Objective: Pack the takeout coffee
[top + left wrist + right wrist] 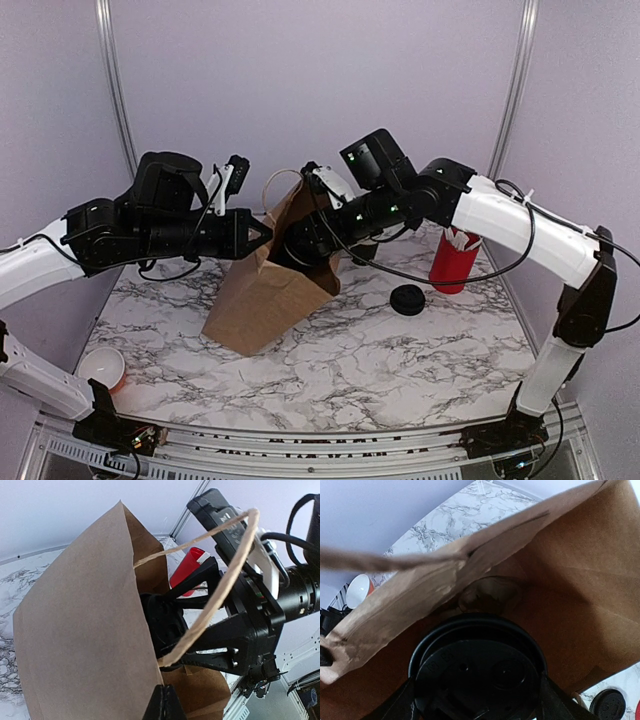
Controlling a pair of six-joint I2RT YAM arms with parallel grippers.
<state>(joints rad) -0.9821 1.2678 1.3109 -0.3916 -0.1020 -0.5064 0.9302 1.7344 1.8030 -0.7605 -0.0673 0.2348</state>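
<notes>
The takeout coffee [477, 672], a black cup under a round black lid, sits between the fingers of my right gripper [477, 702], which is part open around it. Cup and fingers are inside the mouth of a brown paper bag [262, 295] lying tilted on the marble table. In the left wrist view the cup [161, 622] shows dark just inside the bag [75, 630], behind the twine handle [220, 587]. My left gripper [167, 705] is shut on the bag's near rim and holds the mouth open. From above, the left gripper [262, 235] pinches the bag's upper left edge; the cup is hidden.
A red cup [455, 262] with white sticks stands at the right rear, with a loose flat black lid [407, 299] on the table in front of it. A white-lined cup [102, 367] sits at the near left corner. Walls close off the back and sides.
</notes>
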